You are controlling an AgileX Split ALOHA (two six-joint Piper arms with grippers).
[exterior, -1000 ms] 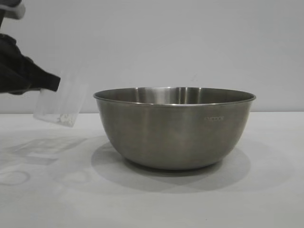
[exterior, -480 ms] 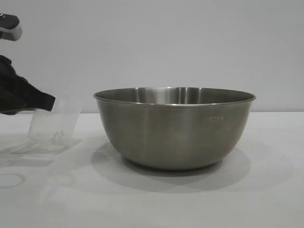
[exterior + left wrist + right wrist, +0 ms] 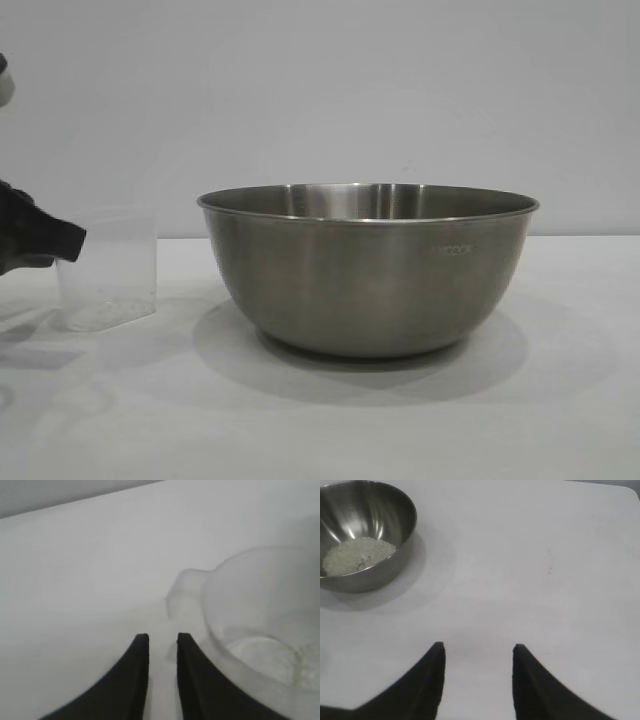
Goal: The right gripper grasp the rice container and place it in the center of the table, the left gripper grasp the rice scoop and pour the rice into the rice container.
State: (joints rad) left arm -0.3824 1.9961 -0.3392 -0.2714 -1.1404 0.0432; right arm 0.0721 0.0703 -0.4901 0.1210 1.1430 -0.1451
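Note:
The rice container (image 3: 367,268), a large steel bowl, stands in the middle of the table (image 3: 560,400). In the right wrist view the bowl (image 3: 395,510) holds the rice (image 3: 357,555). The rice scoop (image 3: 107,268), a clear plastic cup, stands upright on the table left of the bowl. The left gripper (image 3: 45,242) is at the scoop's upper left edge. In the left wrist view the left gripper (image 3: 163,639) has a narrow gap between its fingers with only table showing in it. The scoop (image 3: 260,630) and its handle (image 3: 182,592) lie just beyond and beside the fingertips. The right gripper (image 3: 479,649) is open and empty over bare table, away from the bowl.
A plain grey wall stands behind the table. The table's far rounded corner (image 3: 630,492) shows in the right wrist view. White table surface lies right of the bowl and in front of it.
The left gripper has moved down and left with the scoop. The scoop went from tilted in the air to upright on the table. The bowl has not moved.

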